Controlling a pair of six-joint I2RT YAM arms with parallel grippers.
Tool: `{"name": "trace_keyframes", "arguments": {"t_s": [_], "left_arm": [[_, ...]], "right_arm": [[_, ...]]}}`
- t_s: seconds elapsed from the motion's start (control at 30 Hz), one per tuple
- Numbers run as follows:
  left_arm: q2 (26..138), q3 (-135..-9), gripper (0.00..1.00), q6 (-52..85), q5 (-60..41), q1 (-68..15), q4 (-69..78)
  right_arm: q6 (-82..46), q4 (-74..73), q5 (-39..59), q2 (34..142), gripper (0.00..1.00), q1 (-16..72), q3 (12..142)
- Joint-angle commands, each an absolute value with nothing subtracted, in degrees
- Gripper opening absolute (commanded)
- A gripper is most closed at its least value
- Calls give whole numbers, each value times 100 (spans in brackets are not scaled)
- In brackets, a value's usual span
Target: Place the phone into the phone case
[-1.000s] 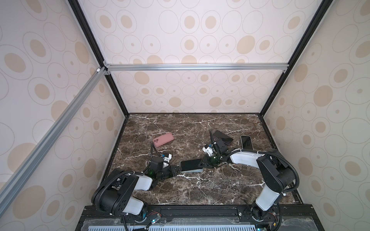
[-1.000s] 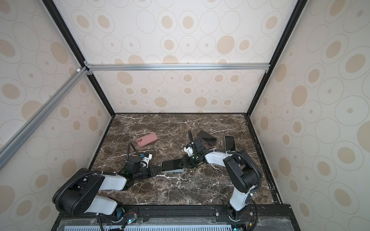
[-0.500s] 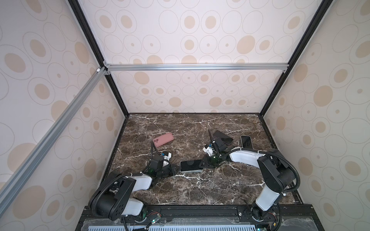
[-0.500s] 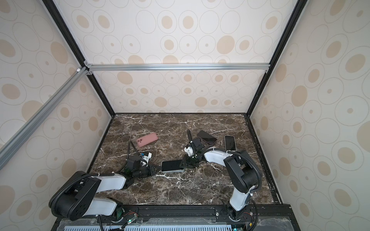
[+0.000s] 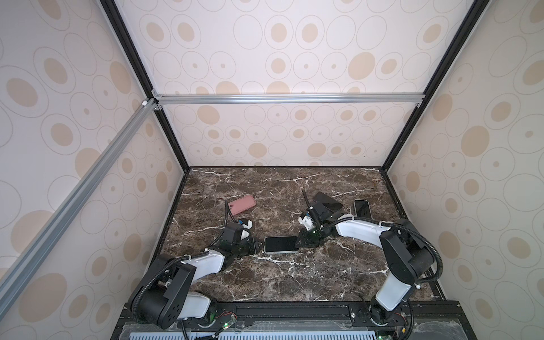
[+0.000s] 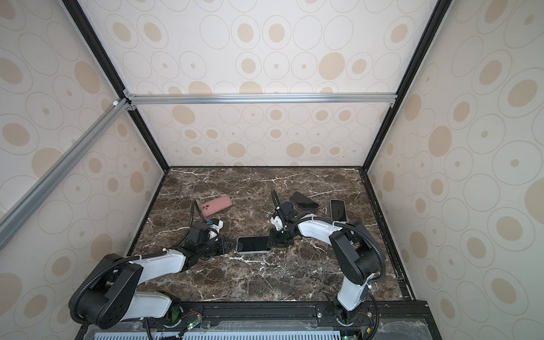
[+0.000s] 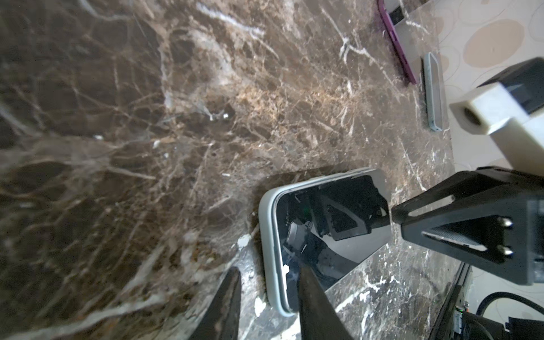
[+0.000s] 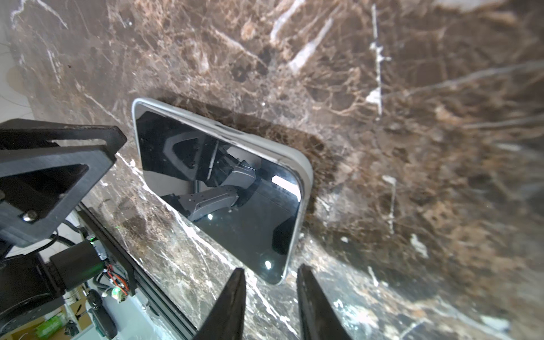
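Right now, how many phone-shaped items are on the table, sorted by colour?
Pink phone case: 1
Purple-edged dark item: 1
Pale-rimmed: 2, the centre phone and the far-right phone
Total: 4

Glossy phone (image 5: 281, 244), polished marble table (image 5: 265, 279)

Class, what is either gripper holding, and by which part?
Nothing: phone lies flat on table; left gripper and right gripper flank its ends, jaws open.
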State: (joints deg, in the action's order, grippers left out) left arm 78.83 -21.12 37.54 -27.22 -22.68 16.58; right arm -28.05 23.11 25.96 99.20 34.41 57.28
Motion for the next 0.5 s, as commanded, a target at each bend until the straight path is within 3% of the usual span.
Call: {"name": "trace_keyframes", "arguments": {"t_s": [0.0,0.27,0.47], "left_arm": [[8042,-2385,34,3483,-2926,-2302,1449],[8439,-2596,32,3450,-3356,-2321,1507],[8736,-2773,25,3436,-3395,-2412,1346]], "right_arm": [[-2670,2580,2385,9780,31,3480,5821],[-2678,2431,2501,9975,22,3505,5811],[-2663,2399,2574,10156,16,3571,5891]]}}
